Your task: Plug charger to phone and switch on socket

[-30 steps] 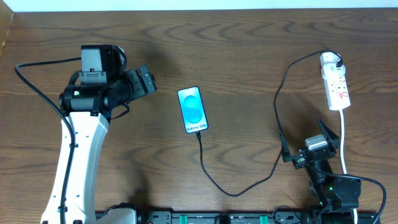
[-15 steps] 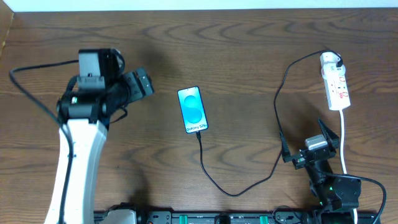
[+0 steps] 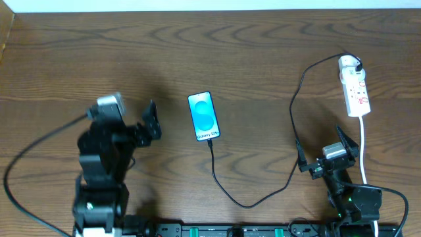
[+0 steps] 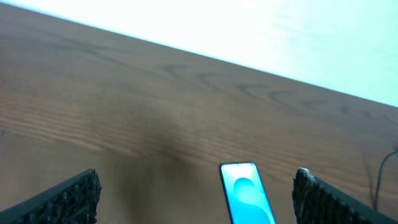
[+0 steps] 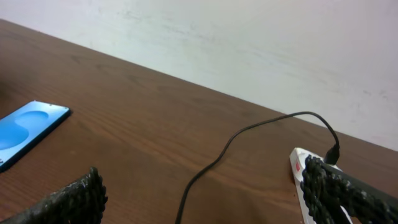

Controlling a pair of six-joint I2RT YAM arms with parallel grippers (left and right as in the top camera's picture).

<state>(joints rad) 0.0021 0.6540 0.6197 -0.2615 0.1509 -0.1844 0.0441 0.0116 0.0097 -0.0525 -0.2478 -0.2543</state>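
Observation:
The phone (image 3: 204, 116) lies flat mid-table with its blue screen lit. The black charger cable (image 3: 247, 205) starts at the phone's bottom edge, loops toward the front and climbs right to the white socket strip (image 3: 354, 89) at the far right, where its plug sits. My left gripper (image 3: 152, 122) is open, left of the phone and apart from it. In the left wrist view the phone (image 4: 246, 194) lies ahead between the fingers (image 4: 71, 199). My right gripper (image 3: 320, 141) is open below the strip. The right wrist view shows the cable (image 5: 249, 133) and strip (image 5: 298, 167) ahead.
The strip's thicker white cord (image 3: 362, 151) runs down the right side past my right arm. A pale wall (image 5: 249, 37) borders the table's far edge. The phone (image 5: 28, 130) shows at the left of the right wrist view.
My left arm has drawn back toward the front edge, its gripper rising slightly left of the phone. The right arm, phone and cable have not moved.

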